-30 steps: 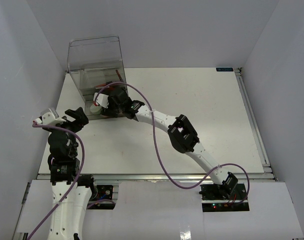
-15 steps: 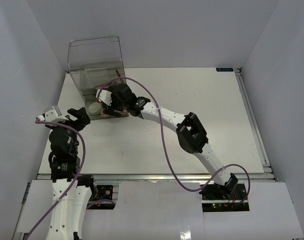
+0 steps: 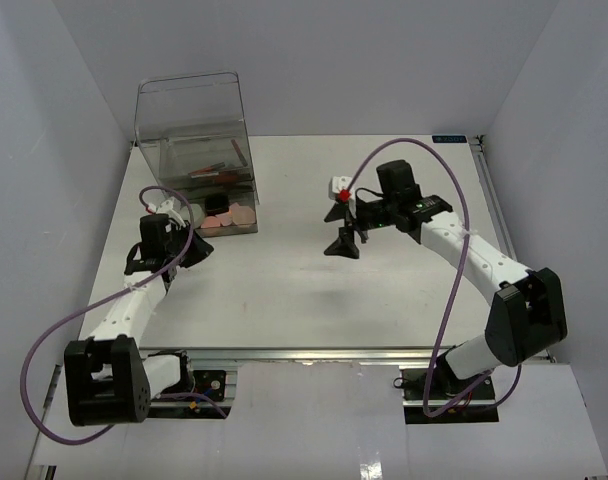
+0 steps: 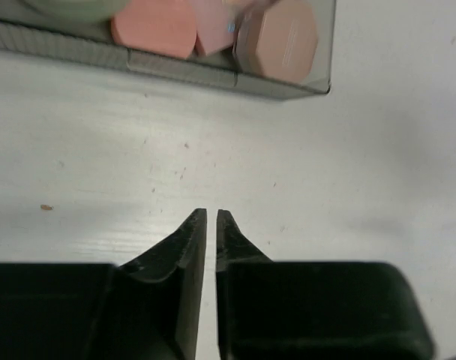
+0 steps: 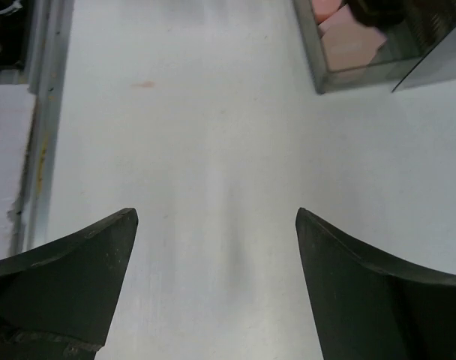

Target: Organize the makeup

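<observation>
At the left side of the table (image 3: 284, 290) your left gripper (image 3: 191, 249) sits low over the white surface. Its two black fingers are drawn together to a hairline slit with nothing between them. You have bare, faintly scuffed tabletop between those tips and the low clear tray (image 4: 183, 66) straight ahead, but the left wall stands close beside the arm.

The makeup is all inside the tall drawer box (image 3: 189, 115) of clear smoky plastic with rounded top corners, at the far left corner. Pink compacts (image 4: 277, 37), flat and matte, lie touching one another in the tray at its foot. One is eight-sided and carries faint print too small for you to read. Above them a black square piece (image 3: 216, 203) and slim red-and-black sticks (image 3: 210, 169) show through the walls.

Right of the box the table runs smooth and open to your right gripper (image 3: 348, 233). It hangs over mid-table with its curved black fingers spread wide and holding nothing, and a purple cable (image 3: 454, 210) loops over its arm. A metal rail (image 3: 506, 240) edges the table on the right, close to the wall. At the far right corner a small blue label (image 3: 449, 139) is too blurred to read.
</observation>
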Robot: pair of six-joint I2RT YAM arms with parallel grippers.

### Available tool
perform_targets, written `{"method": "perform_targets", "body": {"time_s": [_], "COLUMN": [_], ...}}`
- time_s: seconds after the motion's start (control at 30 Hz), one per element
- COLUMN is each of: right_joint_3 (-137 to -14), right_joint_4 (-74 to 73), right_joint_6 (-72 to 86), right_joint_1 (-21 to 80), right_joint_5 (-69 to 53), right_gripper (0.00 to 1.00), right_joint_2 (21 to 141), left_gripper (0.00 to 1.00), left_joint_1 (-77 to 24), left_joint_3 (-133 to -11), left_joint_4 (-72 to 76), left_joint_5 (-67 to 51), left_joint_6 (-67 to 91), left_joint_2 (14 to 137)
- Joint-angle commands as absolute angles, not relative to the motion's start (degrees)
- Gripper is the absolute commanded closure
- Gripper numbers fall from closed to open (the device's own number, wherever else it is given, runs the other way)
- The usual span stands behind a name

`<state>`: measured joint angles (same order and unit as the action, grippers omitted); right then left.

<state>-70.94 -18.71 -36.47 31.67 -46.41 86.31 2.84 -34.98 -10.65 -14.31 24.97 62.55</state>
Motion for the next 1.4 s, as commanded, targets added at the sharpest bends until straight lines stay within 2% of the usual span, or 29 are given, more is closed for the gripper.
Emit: {"method": "perform_targets", "body": {"time_s": [0.0, 0.13, 0.27, 0.4, 0.7, 0.83, 1.0, 1.23, 1.37], "right_joint_3": [-62.52, -56.58, -52.81, -50.85, -48.29, -47.9, -47.27, -46.87, -46.85], "right_joint_4": [-21.44, -13.59, -4.75, -1.61, 3.09, 3.16, 3.08, 3.08, 3.08], "right_joint_6": [-42.36, -36.16, -28.93, -26.3, -24.11, -24.48, -25.08, -25.64, -25.84], "right_joint_1": [25.04, 22.48, 21.12, 20.04, 19.12, 18.9, 18.17, 16.83, 16.49], "right_joint_5": [-65.51, -65.29, -62.2, -60.88, -62.27, -61.88, -61.49, -61.33, -61.35], "right_gripper": [0.12, 0.28, 0.36, 0.33, 0.26, 0.24, 0.22, 0.2, 0.19], "right_joint_2": [78.64, 73.07, 68.93, 66.6, 63.87, 63.63, 63.25, 63.33, 63.57], "left_gripper": [0.8, 0.83, 0.88, 0.88, 0.86, 0.81, 0.67, 0.54, 0.49], "left_joint_1": [2.06, 1.93, 1.93, 1.93, 1.95, 2.15, 2.16, 2.29, 2.68], "left_joint_3": [-39.29, -38.26, -36.46, -35.23, -39.58, -43.62, -49.9, -57.56, -59.75], "left_joint_4": [-12.04, -10.3, -9.83, -9.12, -2.7, -1.32, -0.49, -0.53, -0.38], "left_joint_5": [-21.17, -18.98, -4.46, 2.44, 2.46, 2.99, 0.61, 0.09, -2.46], "left_joint_6": [23.56, 29.31, 43.4, 56.72, 66.38, 67.32, 68.2, 67.38, 67.18], "left_joint_2": [68.04, 71.38, 72.74, 74.74, 85.83, 91.3, 97.61, 104.23, 106.68]}}
